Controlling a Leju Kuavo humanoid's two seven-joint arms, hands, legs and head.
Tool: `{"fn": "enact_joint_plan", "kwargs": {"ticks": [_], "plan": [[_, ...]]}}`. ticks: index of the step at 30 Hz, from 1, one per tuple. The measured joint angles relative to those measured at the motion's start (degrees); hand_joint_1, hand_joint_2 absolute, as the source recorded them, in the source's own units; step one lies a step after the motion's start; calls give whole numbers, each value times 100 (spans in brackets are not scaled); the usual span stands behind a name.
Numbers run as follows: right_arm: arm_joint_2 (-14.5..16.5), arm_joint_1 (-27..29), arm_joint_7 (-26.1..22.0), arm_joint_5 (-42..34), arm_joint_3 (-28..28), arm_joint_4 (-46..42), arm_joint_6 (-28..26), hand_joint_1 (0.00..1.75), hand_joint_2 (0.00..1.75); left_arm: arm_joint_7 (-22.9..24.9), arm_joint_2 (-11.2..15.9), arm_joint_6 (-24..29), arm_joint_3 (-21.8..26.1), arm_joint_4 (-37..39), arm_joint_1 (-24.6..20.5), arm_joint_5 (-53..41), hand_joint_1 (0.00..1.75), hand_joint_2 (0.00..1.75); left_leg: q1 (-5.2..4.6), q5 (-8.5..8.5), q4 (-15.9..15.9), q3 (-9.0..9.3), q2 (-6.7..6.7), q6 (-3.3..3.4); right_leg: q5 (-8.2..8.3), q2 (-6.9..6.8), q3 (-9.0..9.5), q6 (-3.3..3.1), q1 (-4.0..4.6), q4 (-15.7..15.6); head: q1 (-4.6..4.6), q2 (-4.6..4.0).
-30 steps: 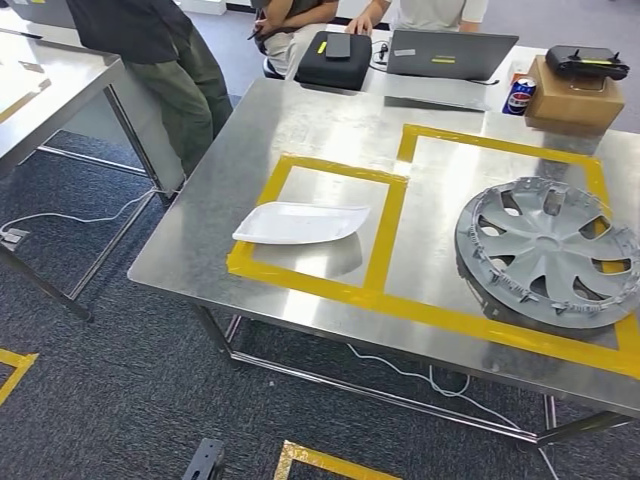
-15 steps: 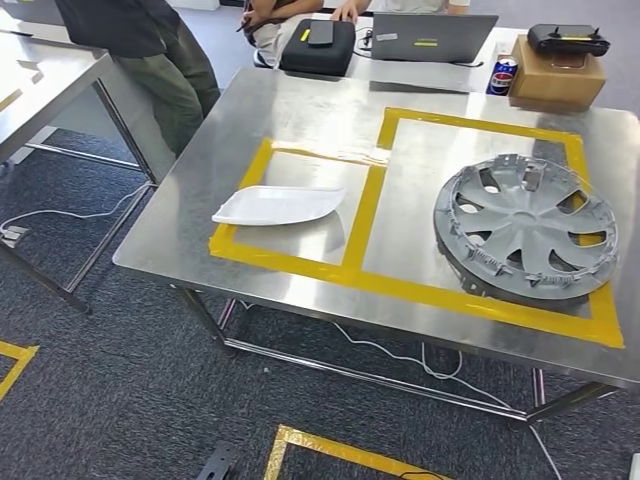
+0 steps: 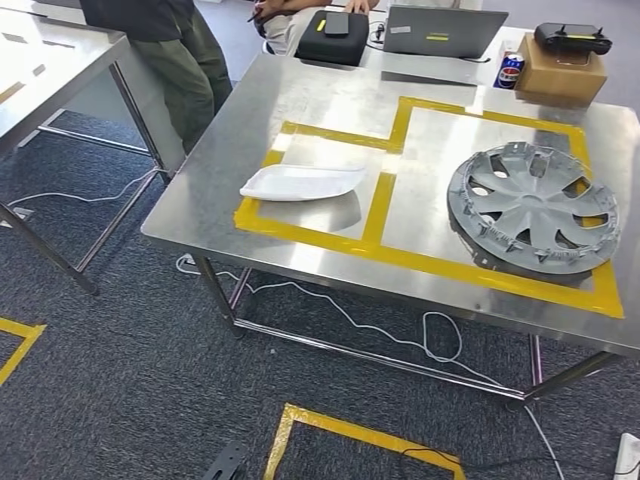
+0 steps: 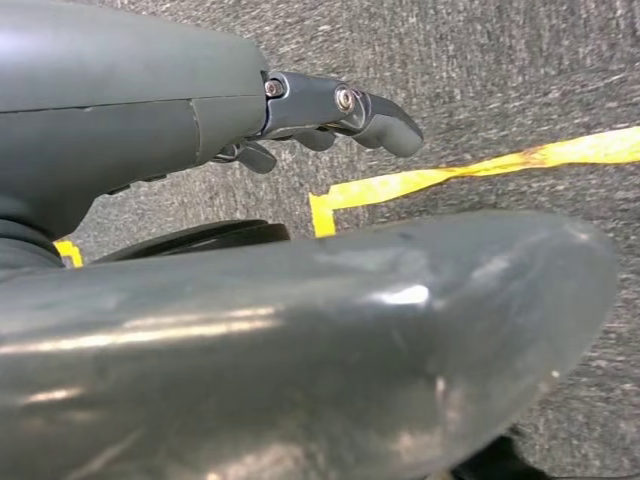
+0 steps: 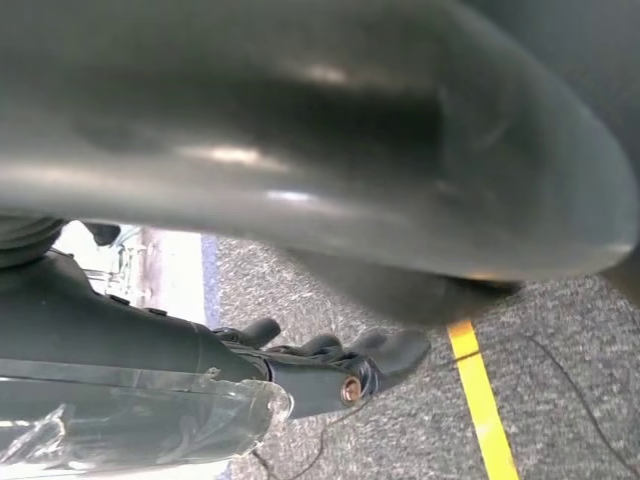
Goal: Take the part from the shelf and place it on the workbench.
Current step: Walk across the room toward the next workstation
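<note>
A white, flat, leaf-shaped part (image 3: 302, 182) lies on the steel workbench (image 3: 219, 190), inside the left yellow-taped square. In the larger taped square to its right sits a grey wheel cover (image 3: 533, 207). My left hand (image 4: 332, 110) hangs over the grey carpet near a yellow floor line. Its dark fingers reach out straight, apart from the thick thumb, and hold nothing. My right hand (image 5: 332, 370) also hangs over the carpet, fingers slightly bent, with nothing in it.
A person (image 3: 177, 60) leans by the workbench's far left corner, next to a second steel table (image 3: 45, 70). A black case (image 3: 332, 40), a laptop (image 3: 441, 30), a can (image 3: 512, 70) and a cardboard box (image 3: 558, 72) stand at the back. Cables (image 3: 362, 325) trail under the workbench.
The whole picture has shifted as my view moved; the workbench now sits higher and a little to the right. The white part and the wheel cover lie where they were.
</note>
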Motion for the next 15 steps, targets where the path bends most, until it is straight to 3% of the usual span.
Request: {"fn": "enact_joint_plan", "kwargs": {"ticks": [1,2,3,5,6,8,10,11,12,13,15], "plan": [[1,-10,-1,16,-1,0,2,0,0,-1,-1,1,-17,0,-7,-1,0,0,-7,42,10,-34,-1,-25,20,3,265,-11,6,-389,-5,0],[1,-17,-1,27,-1,0,1,0,0,-1,-1,5,-31,0,-16,-1,0,0,-13,86,18,-56,0,-53,-2,6,417,-21,15,-657,-9,0],[1,-22,-2,36,-1,0,-1,0,0,-2,-1,9,-42,0,-27,1,0,0,-15,131,24,-74,3,-83,-33,9,470,-35,27,-787,-13,0],[1,-13,-1,42,-2,2,-2,0,0,-2,1,17,-59,0,-39,3,0,0,-2,194,33,-101,2,-148,25,2,395,-106,31,-805,-14,0],[1,-13,0,43,-3,3,-1,0,0,-2,2,17,-69,0,-40,4,0,0,6,127,78,-137,-1,-183,72,-6,350,-156,25,-803,-18,0],[2,-19,-1,44,-5,7,-1,0,0,-2,6,19,-89,0,-40,4,0,0,22,-294,453,-298,-5,-244,199,-22,237,-239,7,-816,-36,0],[2,-20,-1,52,-5,7,-1,0,0,1,8,24,-105,0,-47,-13,0,0,38,-819,1168,-521,-5,-285,338,-25,80,-264,11,-809,-52,0],[1,-18,-1,57,-6,7,0,0,0,6,9,26,-114,0,-49,-26,0,0,45,-928,1467,-580,-5,-298,407,-28,-11,-261,12,-806,-52,0],[1,-16,-13,59,-7,7,2,0,0,13,9,29,-123,0,-50,-41,0,0,52,-904,1618,-559,-4,-307,478,-30,-105,-251,12,-802,-52,0],[0,-15,-44,53,-7,7,15,0,0,20,9,29,-131,0,-52,-50,0,0,62,-772,1577,-440,-4,-311,545,-31,-195,-235,11,-799,-53,0],[-1,-20,-173,23,-11,6,90,0,0,31,7,-16,-137,-1,-71,-23,0,0,92,-503,998,78,-5,-316,676,-25,-350,-189,14,-787,-54,0]]}}
